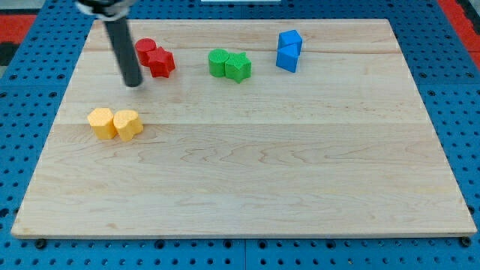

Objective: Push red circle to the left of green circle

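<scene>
1. A pale wooden worktop (pixel 247 180) lies on a blue pegboard (pixel 450 75) that frames it on all sides.
2. The red circle (pixel 145 51) is a short red cylinder near the view's top left, touching a red star-like block (pixel 161 62) on its right.
3. Being round, it has no long axis and points no particular way; it stands on a flat face.
4. The green circle (pixel 218 61) sits well apart to the view's right, touching a second green block (pixel 239 67).
5. The dark rod comes down from the view's top, leaning slightly; my tip (pixel 133 83) rests just below and left of the red circle, apart from it.
6. There is no gripper, only the rod.
7. Two blue blocks (pixel 288 50) sit top right, two yellow blocks (pixel 115 124) at left.
</scene>
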